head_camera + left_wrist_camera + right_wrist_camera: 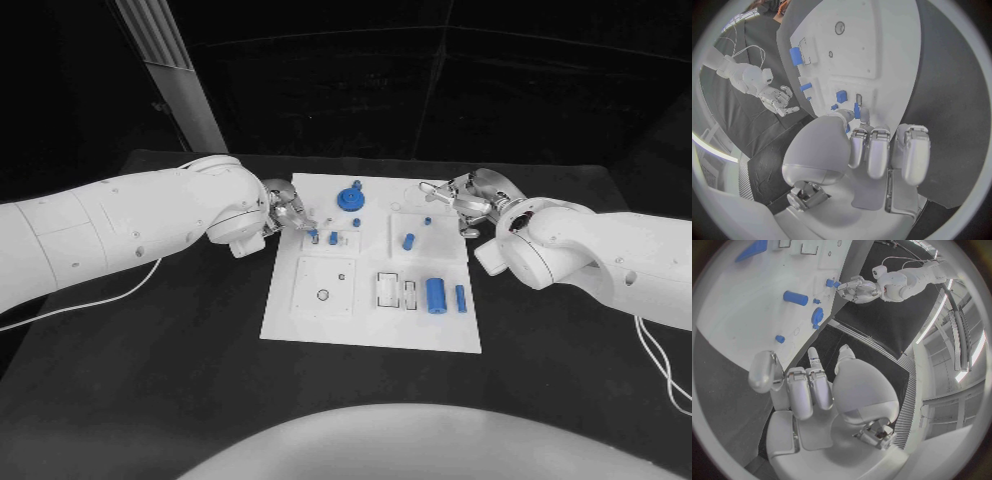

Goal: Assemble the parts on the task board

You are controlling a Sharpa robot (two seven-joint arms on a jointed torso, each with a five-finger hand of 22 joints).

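Observation:
The white task board (368,325) lies mid-table. My left hand (289,215) is at the board's left edge, with thumb and a finger closed around a small blue peg (856,111) just above the board; its other fingers are curled in. A second small blue part (333,238) stands beside it. My right hand (469,200) hovers at the board's far right edge, fingers apart and holding nothing. On the board are a round blue knob (351,197), a short blue cylinder (410,240), a large blue cylinder (436,293) and a thinner one (460,297).
Square recesses (325,283) and slots (389,290) mark the board's near half. The black table (159,380) surrounds it. A white cable (108,295) trails from my left arm, and another cable (656,360) hangs by my right arm. A pale post (180,90) stands behind.

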